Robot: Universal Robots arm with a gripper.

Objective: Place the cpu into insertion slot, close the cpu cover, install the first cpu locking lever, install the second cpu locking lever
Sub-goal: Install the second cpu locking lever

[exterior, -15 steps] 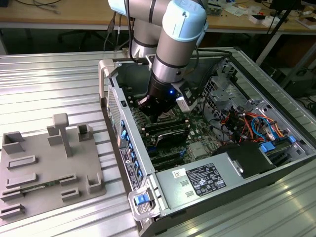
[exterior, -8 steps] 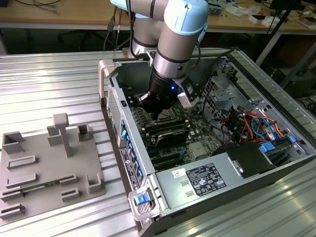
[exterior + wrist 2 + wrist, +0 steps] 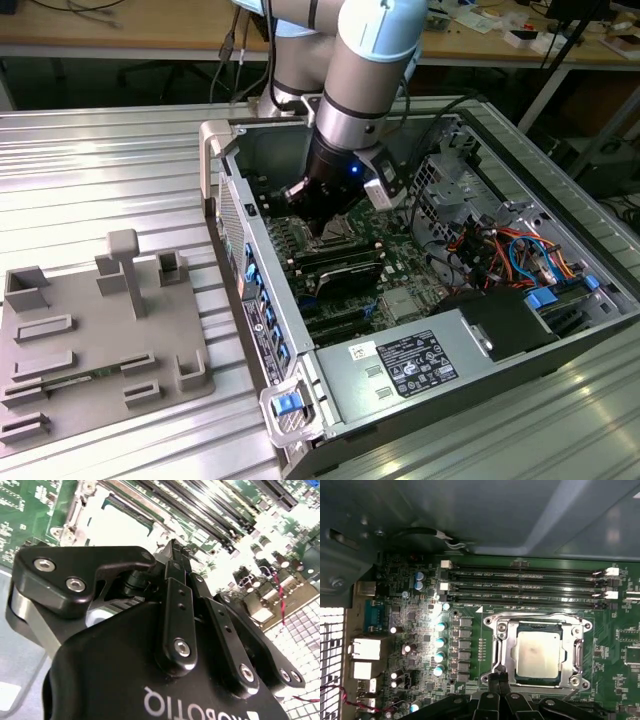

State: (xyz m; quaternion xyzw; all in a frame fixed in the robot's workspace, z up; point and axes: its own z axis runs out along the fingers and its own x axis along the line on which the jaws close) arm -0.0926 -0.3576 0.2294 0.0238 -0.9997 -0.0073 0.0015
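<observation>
Silver cpu (image 3: 536, 654) flat in insertion slot (image 3: 503, 652) | cpu cover (image 3: 578, 655) down | tool (image 3: 496, 679) pressed together (just beside)

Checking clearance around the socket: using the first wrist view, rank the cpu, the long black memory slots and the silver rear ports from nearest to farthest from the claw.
1. The cpu, seated in the insertion slot under the cpu cover, just beyond the claw tips.
2. The memory slots, past the socket, toward the case wall.
3. The rear ports, off at the board's edge.

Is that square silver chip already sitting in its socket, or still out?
In. In the first wrist view the cpu lies flat inside the insertion slot, with the cpu cover framing its edges. The gripper is shut just beside it.
</observation>
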